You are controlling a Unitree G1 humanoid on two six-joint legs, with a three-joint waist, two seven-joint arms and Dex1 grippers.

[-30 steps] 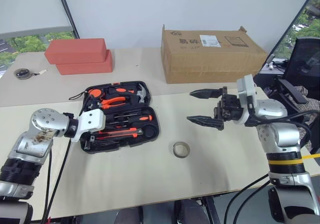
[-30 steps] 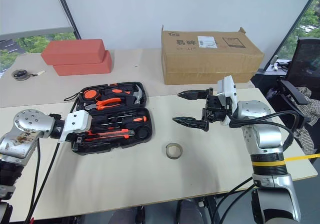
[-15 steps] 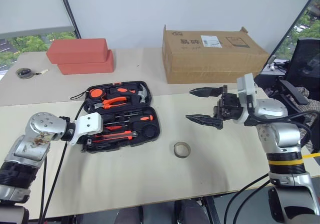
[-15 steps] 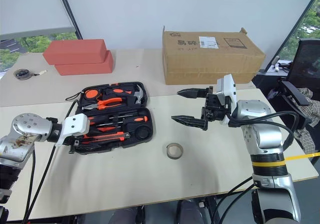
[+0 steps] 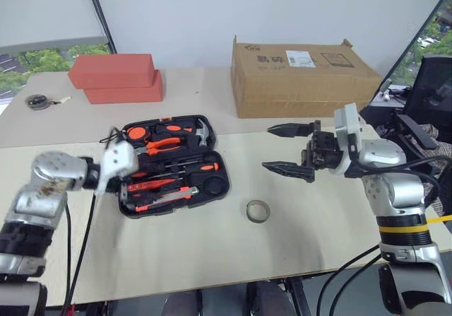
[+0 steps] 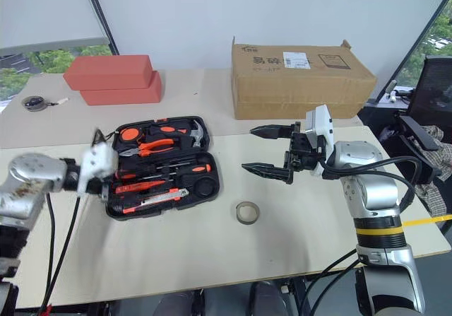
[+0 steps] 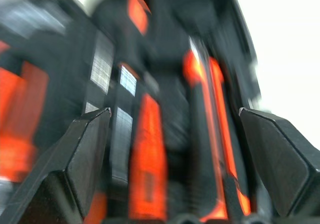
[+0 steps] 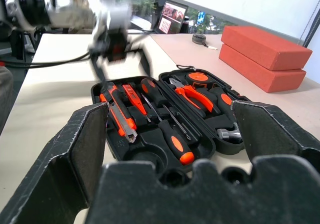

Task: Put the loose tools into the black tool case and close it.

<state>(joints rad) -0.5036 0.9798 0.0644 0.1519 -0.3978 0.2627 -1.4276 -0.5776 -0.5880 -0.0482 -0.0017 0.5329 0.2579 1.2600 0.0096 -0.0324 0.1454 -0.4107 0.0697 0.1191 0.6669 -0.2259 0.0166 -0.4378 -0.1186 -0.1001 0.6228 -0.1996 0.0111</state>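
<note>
The black tool case (image 5: 216, 189) lies open on the table, left of centre, its lid flat behind it. Orange-and-black tools fill its recesses: pliers (image 5: 159, 144), screwdrivers (image 5: 191, 167) and a utility knife (image 5: 164, 198) lying slightly askew along the front. My left gripper (image 5: 121, 169) hovers over the case's left end, open, with nothing between its fingers (image 7: 90, 149). To the right of the case my right gripper (image 5: 286, 148) hangs open and empty above the table, pointing at the case (image 8: 150, 156).
A brown cardboard box (image 5: 304, 75) stands at the back right and two stacked red bricks (image 5: 116, 79) at the back left. A small tape roll (image 5: 257, 211) lies right of the case, a tape measure (image 5: 35, 102) at the far left. A black chair (image 5: 431, 83) stands beyond the right edge.
My left gripper has opened and lifted off the case's left front, leaving the orange tools lying in the recesses. The right arm has stayed still.
</note>
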